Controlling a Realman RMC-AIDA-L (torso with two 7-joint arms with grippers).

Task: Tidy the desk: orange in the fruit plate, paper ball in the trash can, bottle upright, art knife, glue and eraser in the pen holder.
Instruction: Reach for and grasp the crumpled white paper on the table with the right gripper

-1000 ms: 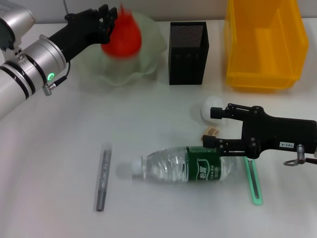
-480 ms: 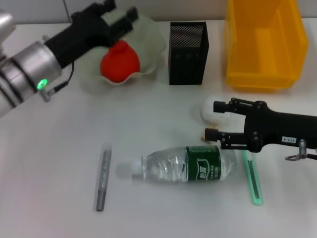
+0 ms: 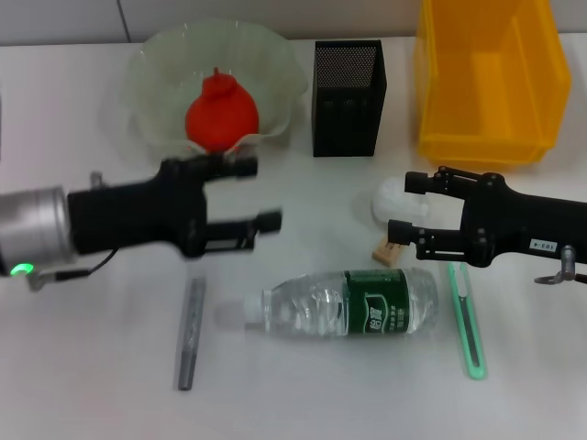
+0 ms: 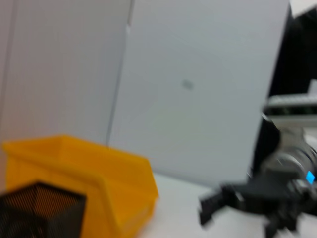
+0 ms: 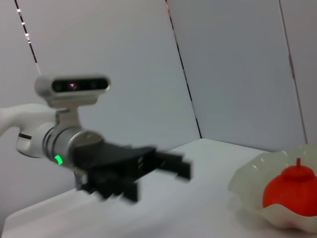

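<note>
The orange [image 3: 221,114] sits inside the fruit plate [image 3: 156,69] at the upper left of the head view, resting low against the near wall of that wavy green bowl, nub pointing up. The right wrist view catches the same pair at its lower right corner, orange [image 5: 288,195] in plate [image 5: 247,181].

Just below the plate, the left gripper [image 3: 255,192] hangs over the desk [image 3: 83,367], fingers spread wide apart and nothing between them, pointing toward the centre of the frame. In the right wrist view it shows at centre left [image 5: 168,163], blurred.

To the right of the plate stands the pen holder [image 3: 348,96], upright at top centre, and beside it the trash can [image 3: 486,78] fills the upper right corner.

At right centre, the right gripper [image 3: 401,205] is spread open, its two fingers flanking the paper ball [image 3: 390,199]; whether they touch it, I cannot tell. The eraser [image 3: 388,252] lies just under the lower finger, on the desk.

In the lower middle, the bottle [image 3: 344,301] lies on its side, cap toward the left. The art knife [image 3: 469,321] lies just beyond the bottle's base at lower right, running near-vertical in the frame. The glue [image 3: 191,333] lies at lower left, well apart from the bottle's cap, also near-vertical.
</note>
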